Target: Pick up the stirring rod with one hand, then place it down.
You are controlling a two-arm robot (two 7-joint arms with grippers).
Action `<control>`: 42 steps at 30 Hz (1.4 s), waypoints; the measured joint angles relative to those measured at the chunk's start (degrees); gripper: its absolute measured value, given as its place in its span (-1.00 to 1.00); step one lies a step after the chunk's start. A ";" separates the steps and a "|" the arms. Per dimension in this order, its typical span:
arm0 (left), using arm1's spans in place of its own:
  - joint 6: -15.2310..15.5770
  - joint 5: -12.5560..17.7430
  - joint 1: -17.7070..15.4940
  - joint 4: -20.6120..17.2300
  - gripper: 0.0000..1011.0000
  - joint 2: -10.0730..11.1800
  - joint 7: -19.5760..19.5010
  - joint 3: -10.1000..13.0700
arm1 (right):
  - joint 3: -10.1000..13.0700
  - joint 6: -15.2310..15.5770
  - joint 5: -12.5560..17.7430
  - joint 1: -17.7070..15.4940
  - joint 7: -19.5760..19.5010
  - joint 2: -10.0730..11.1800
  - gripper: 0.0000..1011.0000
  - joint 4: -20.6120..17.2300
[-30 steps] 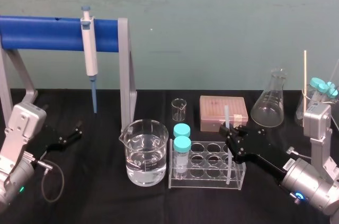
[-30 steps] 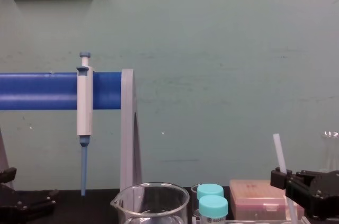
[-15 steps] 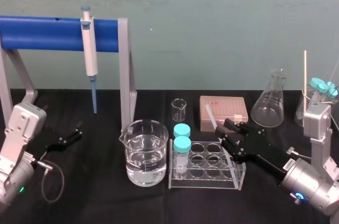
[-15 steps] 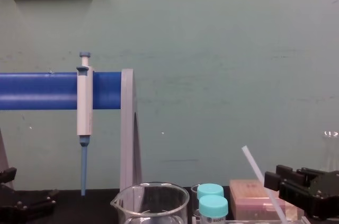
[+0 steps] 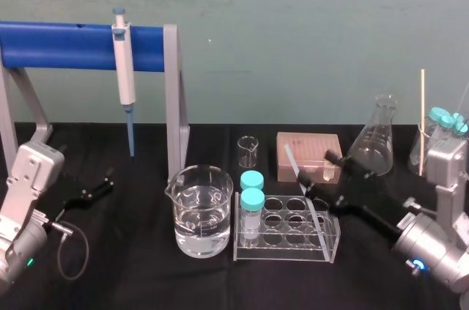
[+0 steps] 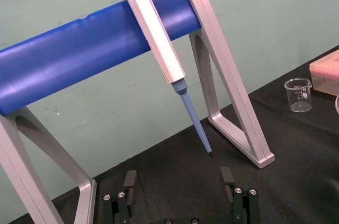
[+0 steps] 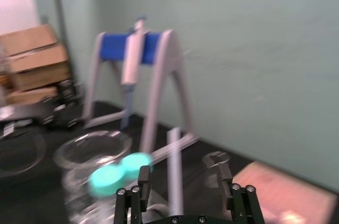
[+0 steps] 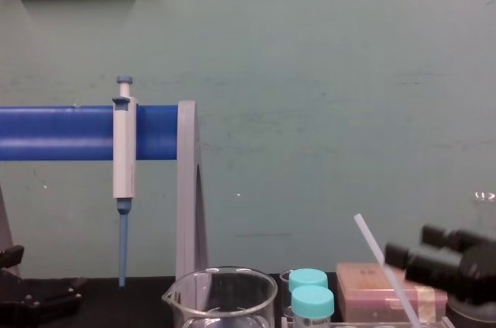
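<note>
Translucent-white stirring rod (image 5: 293, 163) stands tilted in the clear test tube rack (image 5: 286, 255), its foot in a hole at the rack's right end and its top leaning back-left. The right gripper (image 5: 320, 173) sits around it, fingers (image 7: 139, 189) spread wide, clamping nothing. The left gripper (image 6: 180, 181) rests open and empty at the table's left

The leaning stirring rod (image 5: 296, 172) is flanked on its left by capped tubes (image 5: 251, 193) and a beaker (image 5: 201, 215) and backed by a pink box (image 5: 309, 150); bare table (image 5: 139, 204), seemingly unobstructed, lies between beaker and left gripper (image 5: 105, 180).
</note>
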 joint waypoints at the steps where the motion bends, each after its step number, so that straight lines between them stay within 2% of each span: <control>1: 0.00 0.00 0.00 0.00 0.98 0.00 0.00 0.00 | 0.49 -0.35 -0.35 -0.12 -0.98 -0.12 0.61 -0.25; 4: 0.00 0.00 0.00 0.00 0.98 0.00 0.00 0.00 | 3.05 -1.83 -2.68 -0.99 -6.43 -0.88 0.78 -1.26; 5: 0.00 0.00 0.00 0.00 0.98 0.00 0.00 0.00 | 4.30 -1.98 -4.66 -1.48 -10.38 -1.29 0.85 -1.81; 6: 0.00 0.00 0.00 0.00 0.98 0.00 0.00 0.00 | 4.30 -1.98 -4.66 -1.48 -10.38 -1.29 0.85 -1.81; 7: 0.00 0.00 0.00 0.00 0.98 0.00 0.00 0.00 | 5.38 -1.14 -6.48 -2.04 -14.28 -1.77 0.91 -2.33; 8: 0.00 0.00 0.00 0.00 0.98 0.00 0.00 0.00 | 5.95 -0.08 -7.39 -2.38 -16.56 -2.05 0.97 -2.52; 9: 0.00 0.00 0.00 0.00 0.98 0.00 0.00 0.00 | 6.93 2.47 -8.49 -2.85 -20.20 -2.73 0.98 -2.69; 12: 0.00 0.00 0.00 0.00 0.98 0.00 0.00 0.00 | 8.19 7.77 -9.18 -3.34 -24.57 -3.89 0.98 -2.44; 16: 0.00 0.00 0.00 0.00 0.98 0.00 0.00 0.00 | 8.88 11.90 -9.17 -3.61 -26.05 -4.83 0.98 -1.69; 20: 0.00 0.00 0.00 0.00 0.98 0.00 0.00 0.00 | 9.01 13.62 -9.30 -3.49 -26.09 -5.39 0.98 -1.06; 42: 0.00 0.00 0.00 0.00 0.98 0.00 0.00 0.00 | 9.06 13.23 -9.31 -3.53 -26.19 -5.29 0.98 -1.22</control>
